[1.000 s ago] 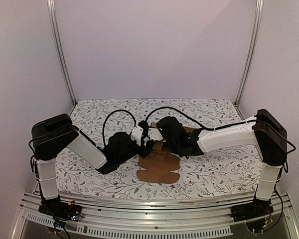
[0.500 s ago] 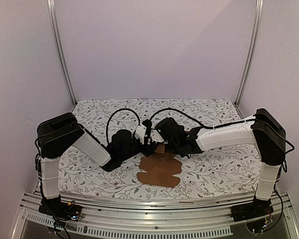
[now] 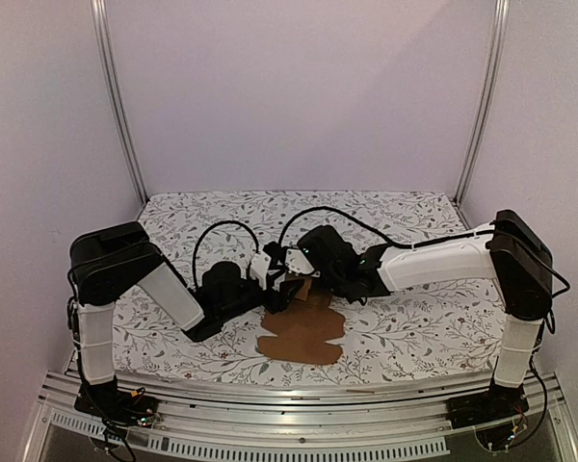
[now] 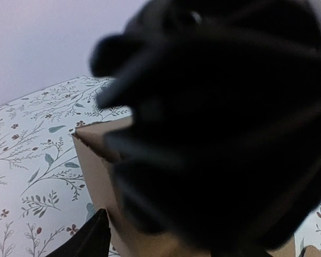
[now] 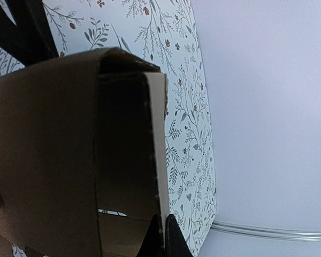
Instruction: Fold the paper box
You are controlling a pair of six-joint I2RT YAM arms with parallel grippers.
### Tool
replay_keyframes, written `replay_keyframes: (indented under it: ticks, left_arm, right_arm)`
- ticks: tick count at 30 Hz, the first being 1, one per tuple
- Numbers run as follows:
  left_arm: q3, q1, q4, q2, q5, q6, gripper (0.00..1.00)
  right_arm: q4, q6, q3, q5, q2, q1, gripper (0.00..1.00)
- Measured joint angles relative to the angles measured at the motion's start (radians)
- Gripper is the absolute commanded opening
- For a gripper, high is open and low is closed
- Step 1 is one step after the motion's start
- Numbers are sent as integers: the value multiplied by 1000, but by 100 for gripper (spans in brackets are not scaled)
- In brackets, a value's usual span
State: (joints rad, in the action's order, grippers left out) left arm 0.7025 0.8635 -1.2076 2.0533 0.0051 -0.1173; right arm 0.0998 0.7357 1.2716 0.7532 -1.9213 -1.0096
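1. Shifted since half a second ago: the left arm's wrist has drawn back to the left and toward the near edge. The flat part of the paper box (image 3: 303, 332) has slid slightly left.
2. Left pincer (image 3: 277, 286): one finger (image 4: 93, 241) shows just beside an upright cardboard panel. A blurred black mass hides the rest, so its opening cannot be told.
3. Right pincer (image 3: 297, 277): jaws together, nipped on the edge of a standing panel.
4. Paper box, placement: mid-table on the floral cloth (image 3: 414, 337), between the two arms. Its long axis runs near to far, with the raised end toward the far side at the pincers.
5. Paper box, appearance: plain matte brown with no printing. The near part lies flat with rounded flaps, and the far panels are creased upright.
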Motion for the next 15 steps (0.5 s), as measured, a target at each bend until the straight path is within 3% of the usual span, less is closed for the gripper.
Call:
replay_keyframes:
  ticks: [6,15]
  left_arm:
    - [-40,0,-22,0,-37,-2,62]
    - [-37,0,-97,27,-51,-2,62]
  right_arm:
    - [-211,112,-114,22,0,-2,0]
    - [-406,217,-107,81,-39,-20,0]
